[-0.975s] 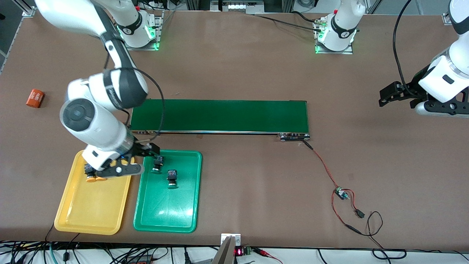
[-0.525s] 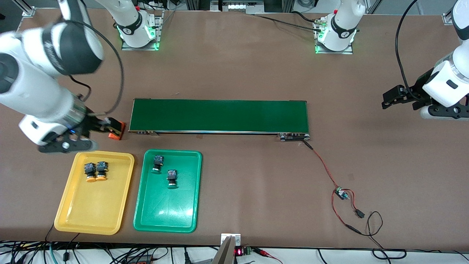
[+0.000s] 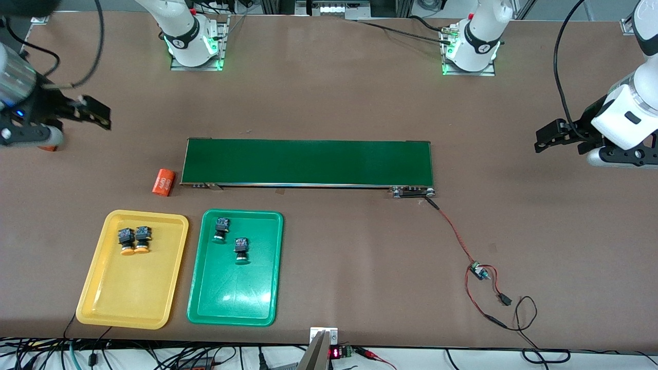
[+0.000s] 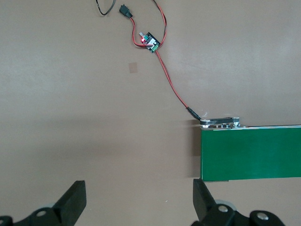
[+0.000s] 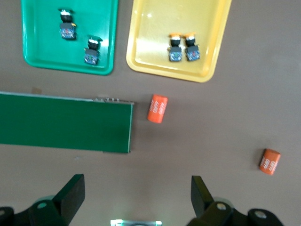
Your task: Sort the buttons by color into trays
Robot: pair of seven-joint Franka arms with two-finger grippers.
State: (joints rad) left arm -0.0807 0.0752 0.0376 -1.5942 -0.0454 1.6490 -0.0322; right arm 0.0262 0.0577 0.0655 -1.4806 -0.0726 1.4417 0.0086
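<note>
Front view: buttons are sorted into trays.
Yellow-orange buttons (image 3: 134, 240) lie in the yellow tray (image 3: 123, 303), green buttons (image 3: 231, 238) in the green tray (image 3: 231, 308); left end effector (image 3: 558, 136) and right end effector (image 3: 82, 115) are spread wide, empty.

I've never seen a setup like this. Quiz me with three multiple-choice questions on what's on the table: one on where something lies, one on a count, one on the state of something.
1. Where do the two buttons with yellow-orange caps lie?
A. on the green belt
B. in the yellow tray
C. on the bare table

2. How many buttons are in the green tray?
A. two
B. four
C. none

3. How is the right gripper?
A. shut on a button
B. shut on an orange cylinder
C. open and empty

Answers:
1. B: both yellow-orange buttons sit side by side in the yellow tray.
2. A: two green-capped buttons rest in the green tray.
3. C: the right gripper shows spread fingers with nothing between them.
</note>
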